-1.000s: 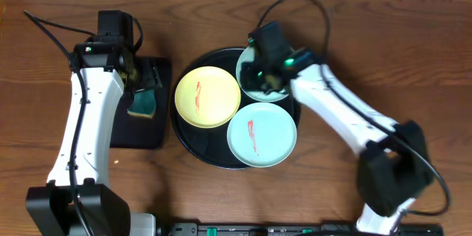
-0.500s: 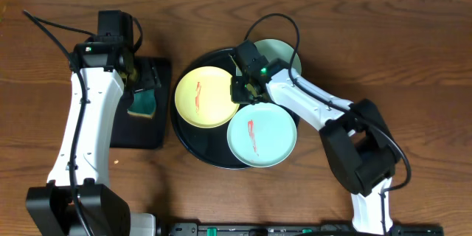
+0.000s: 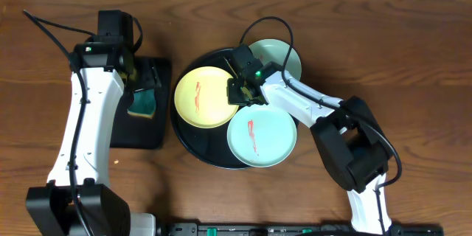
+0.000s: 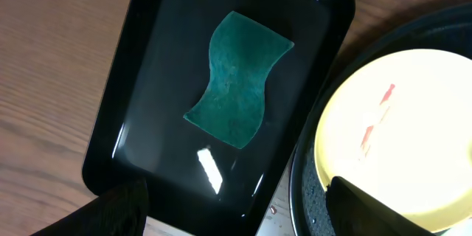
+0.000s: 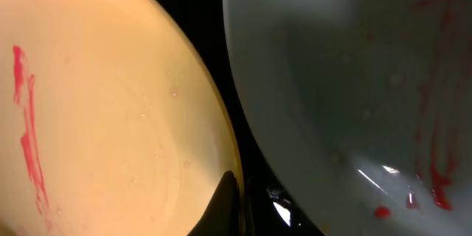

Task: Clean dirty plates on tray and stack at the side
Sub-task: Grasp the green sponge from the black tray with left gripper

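The right claw is clenched with the yellow plate's rim between its tips. It sits low over the round black tray, in the gap between the yellow plate on the tray's left and the near aqua plate; both are smeared red. The second aqua plate lies far right, overlapping the tray's rim. The left claw hangs released above a green sponge in the small rectangular tray on the wooden surface.
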You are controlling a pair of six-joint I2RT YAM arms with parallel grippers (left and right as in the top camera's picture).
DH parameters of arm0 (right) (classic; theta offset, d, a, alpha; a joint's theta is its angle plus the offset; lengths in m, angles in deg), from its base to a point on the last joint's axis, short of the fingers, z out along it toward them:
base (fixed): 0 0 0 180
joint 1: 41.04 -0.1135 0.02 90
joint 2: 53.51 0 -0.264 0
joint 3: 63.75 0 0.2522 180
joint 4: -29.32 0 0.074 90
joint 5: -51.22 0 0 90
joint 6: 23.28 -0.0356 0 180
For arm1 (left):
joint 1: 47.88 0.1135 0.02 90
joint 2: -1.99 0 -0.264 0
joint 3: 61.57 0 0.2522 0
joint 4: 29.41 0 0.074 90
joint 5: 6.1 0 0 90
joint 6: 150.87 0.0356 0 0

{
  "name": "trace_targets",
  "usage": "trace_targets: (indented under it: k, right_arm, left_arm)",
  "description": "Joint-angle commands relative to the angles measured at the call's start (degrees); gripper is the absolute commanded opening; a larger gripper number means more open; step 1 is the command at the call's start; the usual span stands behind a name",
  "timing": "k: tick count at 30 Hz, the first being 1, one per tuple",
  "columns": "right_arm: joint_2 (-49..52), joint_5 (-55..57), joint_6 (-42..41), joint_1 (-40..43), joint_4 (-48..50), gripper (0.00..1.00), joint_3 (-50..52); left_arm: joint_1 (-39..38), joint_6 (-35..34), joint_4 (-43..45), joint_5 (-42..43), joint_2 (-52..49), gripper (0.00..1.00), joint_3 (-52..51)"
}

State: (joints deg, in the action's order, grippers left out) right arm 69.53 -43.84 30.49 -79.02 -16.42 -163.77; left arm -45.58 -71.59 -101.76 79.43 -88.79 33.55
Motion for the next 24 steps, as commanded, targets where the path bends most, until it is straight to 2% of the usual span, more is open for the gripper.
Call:
trace_targets:
  k: [1, 12, 16, 20, 23, 24]
  right_arm:
    - [1.8, 0.7, -0.2, -0.5, -0.2, 0.01, -0.7]
    - [1.0, 0.2, 2.7, -0.4, -0.8, 0.01, -0.7]
    - [0.6, 0.1, 4.0, -0.4, -0.9, 0.01, -0.8]
    - [0.6, 0.1, 4.2, -0.4, -1.2, 0.01, -0.7]
    - [0.6, 0.1, 4.2, -0.4, -1.2, 0.01, -0.7]
    - [0.6, 0.1, 4.2, -0.4, -1.2, 0.01, -0.7]
  left_arm:
    - [0.2, -0.7, -0.1, -0.5, -0.3, 0.78, 0.2]
    - [0.2, -0.3, -0.3, -0.5, -0.3, 0.78, 0.1]
    - [0.6, 5.3, -0.2, -0.5, -0.5, 0.77, 0.1]
    - [2.7, 6.7, 0.4, -0.5, -2.3, 0.7, 0.1]
    - [4.3, 7.6, 0.8, -0.4, -5.0, 0.69, 0.1]
    - [4.6, 9.9, 1.0, 1.0, -6.2, 0.69, 0.1]
